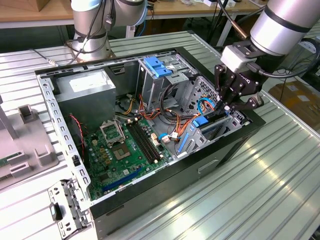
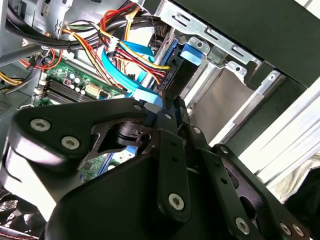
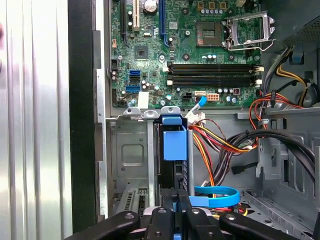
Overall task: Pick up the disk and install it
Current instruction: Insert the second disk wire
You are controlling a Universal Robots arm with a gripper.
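The disk (image 1: 216,127) is sitting edge-up in the drive bay at the front corner of the open computer case (image 1: 165,190), right of centre in the exterior view, with its blue side rail showing. The end effector (image 1: 231,109) is reaching down onto it from the upper right, its black fingers drawn narrow over the disk's top edge. The green motherboard (image 1: 120,150) is lying at the frame's lower centre, the grey power supply (image 1: 85,90) is sitting at upper left, and a blue drive latch (image 1: 159,66) is standing at top centre. The case is resting on a ribbed metal worktop (image 1: 260,200).

In the second wrist view, the black linkage of the end effector (image 2: 167,107) is filling the lower half of the frame, its tips meeting at the disk's dark edge (image 2: 182,75) just above centre. A blue rail tab (image 2: 192,51) is sticking up beside it, and a blue data cable (image 2: 127,70) is curving among red and yellow wires at upper left.

In the first wrist view, the disk (image 3: 175,165) is standing in the metal bay at lower centre, capped by its blue rail (image 3: 174,142). The end effector (image 3: 176,205) is closing narrowly on its near edge at the bottom of the frame. The motherboard (image 3: 150,55) is spreading across the top, and a blue cable loop (image 3: 217,196) is lying lower right.
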